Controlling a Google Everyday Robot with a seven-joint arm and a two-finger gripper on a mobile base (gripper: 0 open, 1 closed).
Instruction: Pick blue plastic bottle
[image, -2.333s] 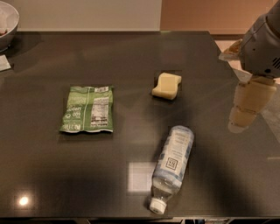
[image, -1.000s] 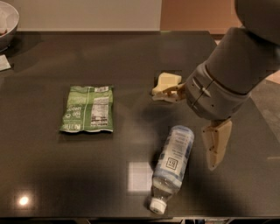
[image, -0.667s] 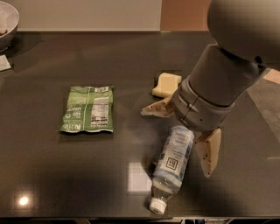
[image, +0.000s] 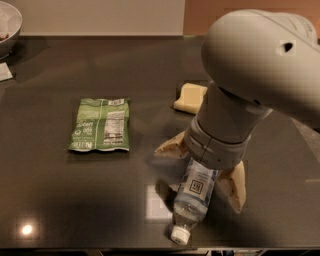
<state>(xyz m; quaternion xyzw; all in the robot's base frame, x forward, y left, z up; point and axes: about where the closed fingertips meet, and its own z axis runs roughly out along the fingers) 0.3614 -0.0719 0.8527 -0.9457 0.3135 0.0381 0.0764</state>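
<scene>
Small clear pale-blue plastic bottle with white screw cap (image: 192, 200): was laid flat on the dark glossy table (image: 55, 190), cap toward the near edge. Beige two-finger gripper (image: 202, 169): was positioned over the bottle's upper half, jaws held apart, astride it.

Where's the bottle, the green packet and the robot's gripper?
blue plastic bottle (image: 196, 187): camera view, on its label.
green snack packet (image: 101, 124): camera view, packet's middle.
gripper (image: 198, 179): camera view, between open jaws astride the bottle.

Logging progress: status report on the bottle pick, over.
Gripper open, straddling blue plastic bottle. Bottle lying flat on table, not lifted. Sponge and green packet well apart.
</scene>
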